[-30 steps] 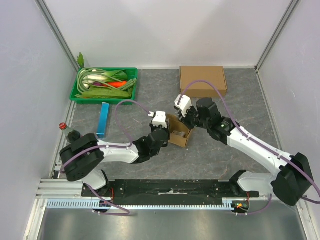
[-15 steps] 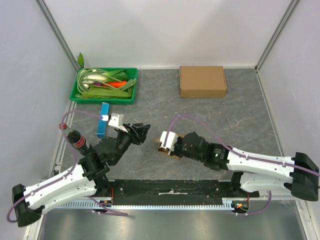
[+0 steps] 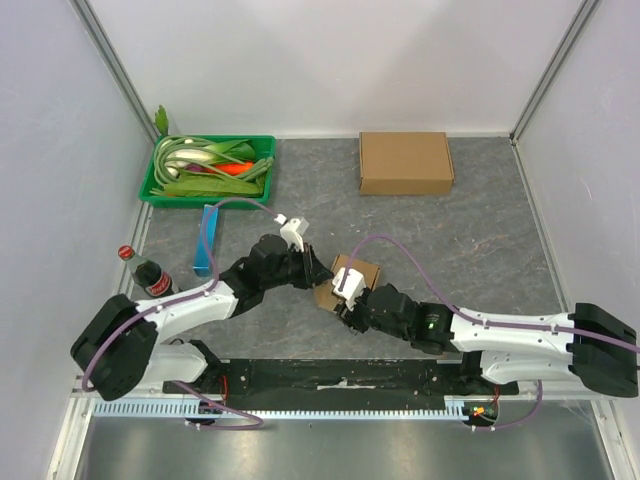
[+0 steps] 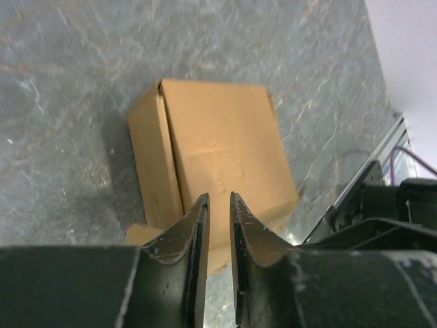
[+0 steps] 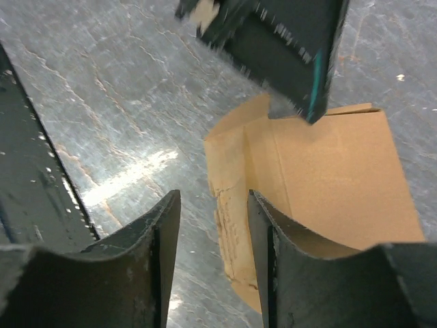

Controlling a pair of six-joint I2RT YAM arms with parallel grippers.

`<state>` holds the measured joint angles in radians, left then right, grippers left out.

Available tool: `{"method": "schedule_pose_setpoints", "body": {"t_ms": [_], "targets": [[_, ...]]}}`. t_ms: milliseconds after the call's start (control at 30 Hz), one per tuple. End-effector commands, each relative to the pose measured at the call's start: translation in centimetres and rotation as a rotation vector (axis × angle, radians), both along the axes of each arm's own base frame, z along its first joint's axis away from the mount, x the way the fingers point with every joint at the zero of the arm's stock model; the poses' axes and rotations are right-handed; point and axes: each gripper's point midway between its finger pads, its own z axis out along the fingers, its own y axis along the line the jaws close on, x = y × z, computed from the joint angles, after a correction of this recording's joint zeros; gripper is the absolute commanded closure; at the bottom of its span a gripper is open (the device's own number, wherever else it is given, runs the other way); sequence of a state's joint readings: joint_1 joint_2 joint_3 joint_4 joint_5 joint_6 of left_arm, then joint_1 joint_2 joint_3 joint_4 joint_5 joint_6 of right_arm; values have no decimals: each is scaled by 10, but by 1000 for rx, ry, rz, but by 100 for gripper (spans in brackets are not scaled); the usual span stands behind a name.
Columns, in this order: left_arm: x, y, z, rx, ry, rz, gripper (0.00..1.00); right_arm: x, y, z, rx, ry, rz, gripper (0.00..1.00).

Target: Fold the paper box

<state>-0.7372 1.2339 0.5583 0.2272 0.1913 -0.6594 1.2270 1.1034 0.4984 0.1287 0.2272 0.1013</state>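
The small brown paper box [image 3: 362,270] lies on the grey table between my two arms, its top flaps folded flat. My left gripper [image 3: 322,274] reaches in from the left and hovers just over the box [image 4: 218,143]. Its jaws [image 4: 218,199] stand only a narrow slit apart with nothing between them. My right gripper [image 3: 343,303] is at the box's near left corner. In the right wrist view it [image 5: 213,199] is open, and the creased side panel of the box [image 5: 321,178] lies beyond the gap, close to the right finger [image 5: 263,225], ungripped.
A green tray [image 3: 150,190] of vegetables stands at the back left. A blue carton [image 3: 207,240] and a cola bottle [image 3: 150,276] are on the left. A larger closed cardboard box [image 3: 405,162] sits at the back right. The black base rail [image 3: 330,375] runs along the near edge.
My left arm has swung back in from the left to the box, its jaws narrowing. My right gripper has opened wider beside the box, which shifted slightly.
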Motion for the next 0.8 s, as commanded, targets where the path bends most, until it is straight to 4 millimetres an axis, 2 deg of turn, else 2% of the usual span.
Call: {"method": "schedule_pose_setpoints", "body": {"t_ms": [0, 67, 133, 200, 233, 267, 300, 367, 400, 467, 500, 533, 567, 600, 633, 700, 733, 767], "targets": [[-14, -19, -6, -81, -3, -102, 77, -12, 13, 13, 191, 165, -67, 43], [-16, -19, -26, -31, 15, -110, 78, -9, 6, 19, 243, 231, -172, 40], [-17, -13, -44, 23, 52, -99, 80, -7, -7, 41, 314, 260, -231, 37], [-18, -5, -56, 63, 56, -75, 81, 8, -28, 64, 463, 341, -353, 36], [-19, -2, -59, 76, 55, -70, 81, 13, -35, 63, 509, 391, -387, 39], [-18, 0, -60, 89, 44, -69, 81, 38, -54, 64, 562, 411, -472, 43], [-15, 0, -59, 98, 37, -66, 81, 31, -48, 67, 600, 502, -406, 51], [-15, 1, -61, 130, 40, -72, 81, 46, -57, 57, 613, 546, -427, 54], [-15, -2, -51, 111, 20, -84, 81, 42, -48, 52, 605, 592, -368, 58], [-13, -1, -36, 90, -24, -85, 77, 41, -45, 37, 595, 647, -339, 61], [-10, -2, -15, 62, -73, -76, 73, 44, -39, 32, 605, 662, -318, 64], [-8, -2, -6, 57, -91, -73, 68, 35, -40, 17, 594, 722, -303, 65], [-9, 1, -2, 73, -96, -76, 63, 37, -42, 10, 600, 735, -307, 66], [-6, -2, 21, 45, -134, -80, 59, 37, -40, 8, 611, 735, -289, 68], [-4, -2, 28, 44, -145, -78, 50, 37, -43, 2, 572, 707, -283, 68], [1, 1, 42, 44, -160, -71, 46, 36, -55, -7, 470, 693, -327, 63], [4, 3, 45, 46, -165, -58, 43, 43, -56, 8, 471, 650, -331, 61], [8, 7, 44, 55, -164, -34, 41, 47, -60, 14, 450, 607, -341, 57]]}}
